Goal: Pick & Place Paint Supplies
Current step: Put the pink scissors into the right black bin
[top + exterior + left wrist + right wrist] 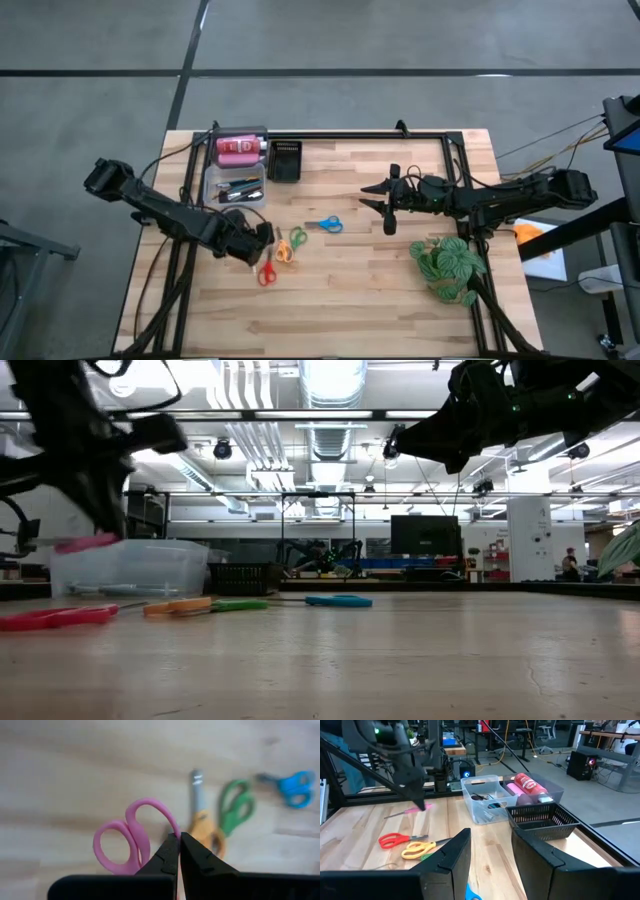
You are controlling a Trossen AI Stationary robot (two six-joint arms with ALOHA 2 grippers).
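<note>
Left wrist view shows you the left gripper pinched tight on pink scissors with smooth looped plastic handles, lifted over the pale wood-grain bench. Just beside the clear tub, your left arm reaches low. Red, orange and green scissors lie flat near that tub. Well apart from the tub, the right gripper hangs with fingers partly open, holding nothing.
</note>
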